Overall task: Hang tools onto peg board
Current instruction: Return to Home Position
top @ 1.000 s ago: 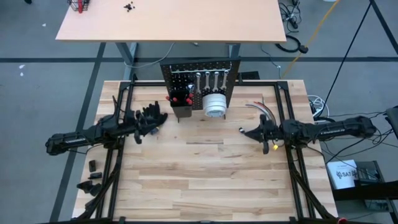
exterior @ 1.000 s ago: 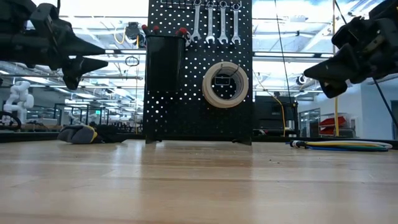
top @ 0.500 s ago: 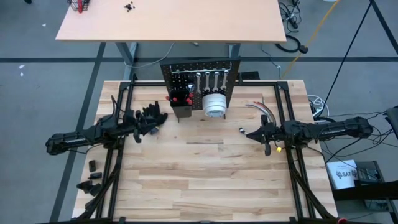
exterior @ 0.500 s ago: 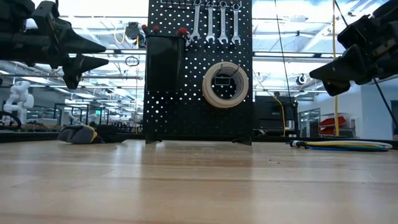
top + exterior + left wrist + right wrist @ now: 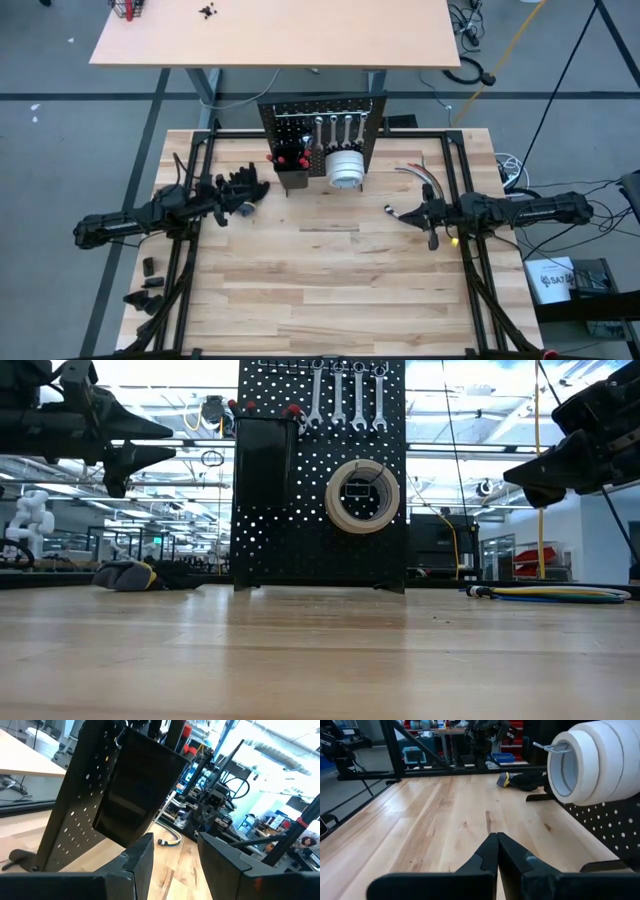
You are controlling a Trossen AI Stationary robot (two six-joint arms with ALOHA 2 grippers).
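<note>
High view: wood table (image 5: 330, 290) fills mid-frame, w/ the peg board (image 5: 318, 112) standing upright at the centre of its far edge. Left arm lies along the table's left side. Its left hand (image 5: 222, 210) points inward, left of the board and near the black gloves (image 5: 245, 185). Right arm mirrors it on the right side. Its right hand (image 5: 403, 213) points inward, right of the board and nearer the front edge than the curved grey hoses (image 5: 420, 175).

Low view: both hands hang well above the table top, apart from the board and touching nothing.

Left wrist view: left hand is released, fingers (image 5: 142, 857) spread w/ a clear gap and nothing btwn them.

Right wrist view: right hand is clenched, tips pressed together, gripping nothing.

On the board, biggest first:
- Black bin (image 5: 262, 450) sits on the upper left part.
- White tape rolls (image 5: 362, 495) are stacked on one hook, right of the bin and below the wrenches.
- Silver wrenches (image 5: 347, 400) hang side by side in a row along the top right.
- Screwdrivers (image 5: 290, 410) stand in the bin, only their red handle ends showing over the rim.

Gloves and hoses lie on the table, to the left & right of the board.
</note>
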